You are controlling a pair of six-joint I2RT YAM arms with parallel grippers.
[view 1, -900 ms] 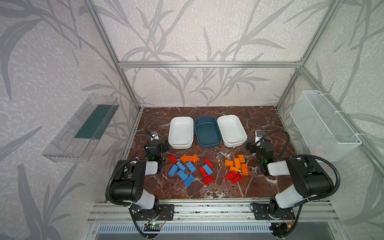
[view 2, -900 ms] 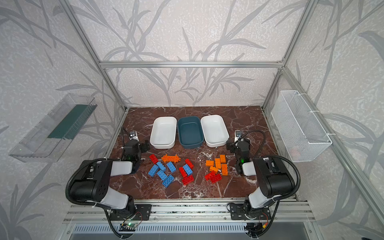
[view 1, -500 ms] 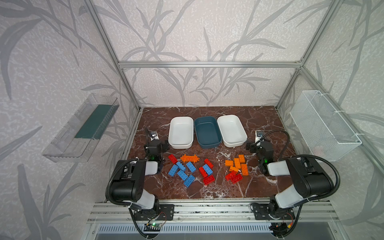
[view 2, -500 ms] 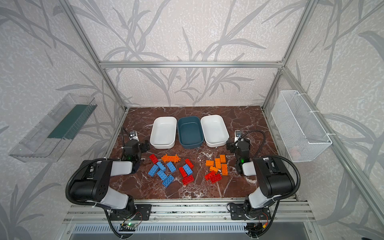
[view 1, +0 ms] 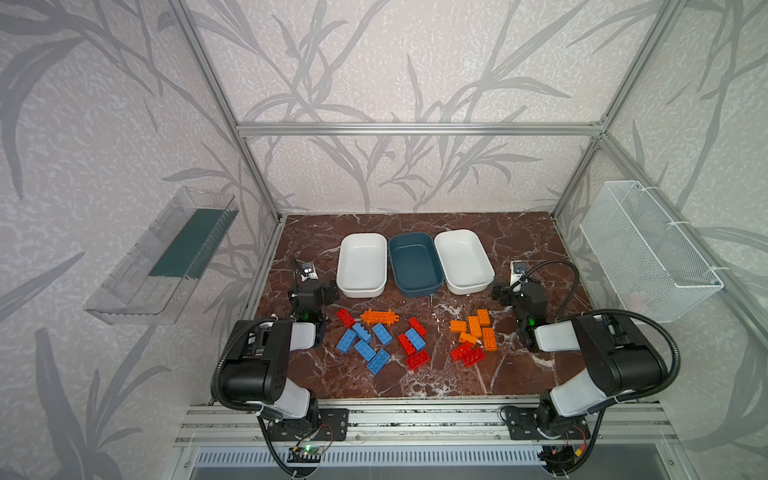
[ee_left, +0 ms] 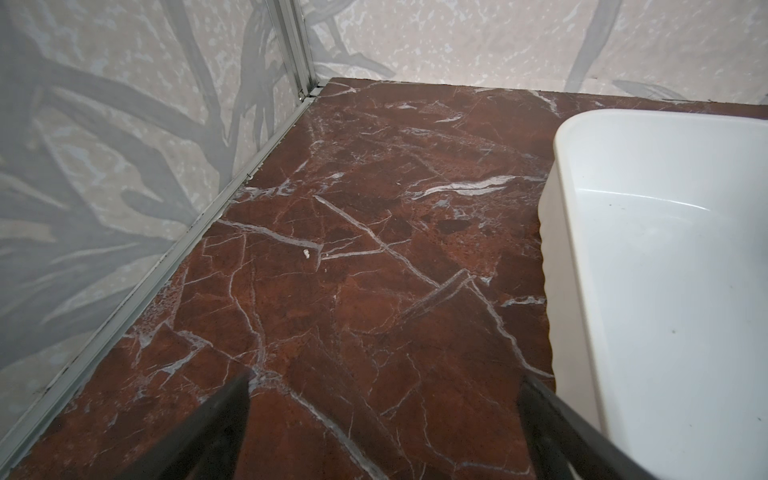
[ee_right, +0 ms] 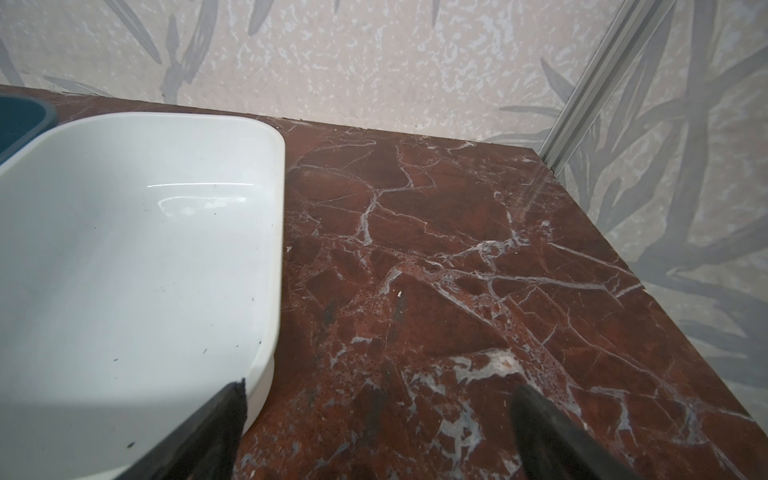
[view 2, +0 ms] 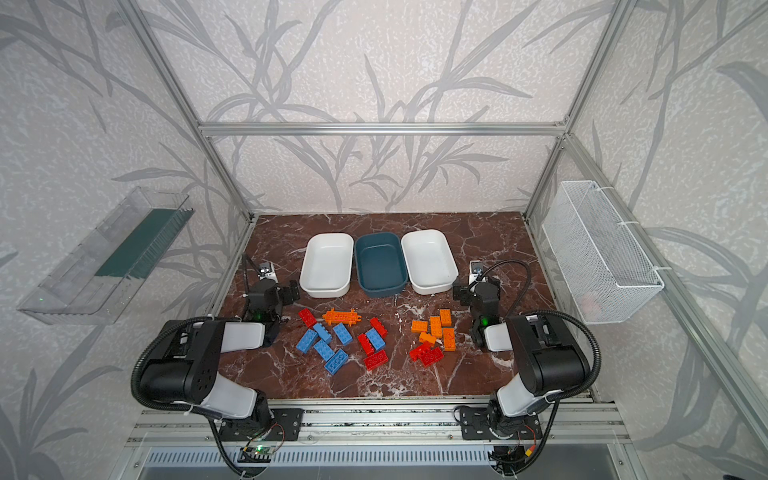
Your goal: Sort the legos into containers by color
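Legos lie loose on the red marble floor in both top views: blue bricks, red bricks, orange bricks and a long toothed orange piece. Behind them stand three empty containers: a white tub, a teal tub and a second white tub. My left gripper rests low beside the left white tub, open over bare floor. My right gripper is open beside the right white tub, with nothing between its fingers.
A clear plastic shelf hangs on the left wall and a white wire mesh basket on the right wall. Aluminium frame posts stand at the back corners. A metal rail runs along the front edge, carrying both arm bases.
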